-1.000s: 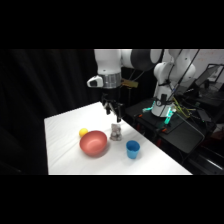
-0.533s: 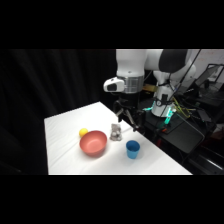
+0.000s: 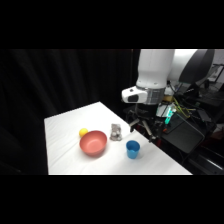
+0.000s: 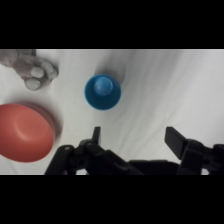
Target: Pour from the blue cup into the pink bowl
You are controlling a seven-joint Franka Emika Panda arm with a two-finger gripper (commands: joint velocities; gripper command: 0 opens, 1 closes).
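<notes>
The blue cup (image 3: 132,149) stands upright on the white table, right of the pink bowl (image 3: 93,143). My gripper (image 3: 142,132) hangs above the table just behind and to the right of the cup, clear of it. In the wrist view the blue cup (image 4: 102,92) is seen from above, beyond the open gripper (image 4: 135,136), slightly left of the gap between the fingers. Nothing is between the fingers. The pink bowl (image 4: 25,132) lies at the left edge, partly cut off.
A small grey plush toy (image 3: 116,132) stands behind the bowl and cup, also the grey plush toy (image 4: 32,70) at the wrist view's upper left. A yellow ball (image 3: 83,132) lies behind the bowl. The table's right edge (image 3: 170,157) runs close to the cup.
The arm has swung right, from over the grey object to a spot behind and right of the blue cup. The cup, bowl and ball have not moved.
</notes>
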